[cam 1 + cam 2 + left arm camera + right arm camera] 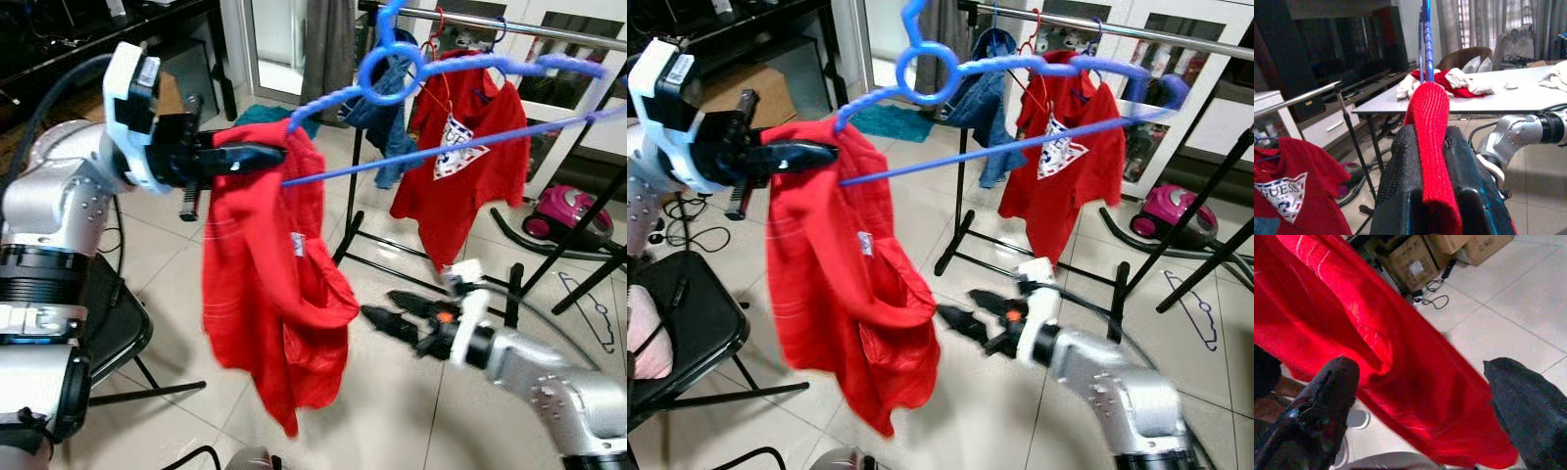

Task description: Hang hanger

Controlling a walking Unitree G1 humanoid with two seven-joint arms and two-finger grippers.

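Note:
A blue plastic hanger (441, 147) is held up in the air, its hook loop (390, 70) pointing up near the clothes rail (549, 27). A red garment (274, 294) droops from the hanger's left end. My left gripper (260, 155) is shut on that red fabric at the hanger's end; the left wrist view shows the cloth (1432, 127) pinched between the fingers, with the hanger (1425, 39) rising behind. My right gripper (377, 304) is open, low and just right of the garment's lower folds. In the right wrist view the red cloth (1391, 357) lies between its spread fingers.
A red printed T-shirt (470, 166) and a denim piece (392, 108) hang on the rail. The rack's black legs (549, 264) spread over the tiled floor, with a pink vacuum cleaner (568, 211) behind. A black chair (686, 323) stands at my left.

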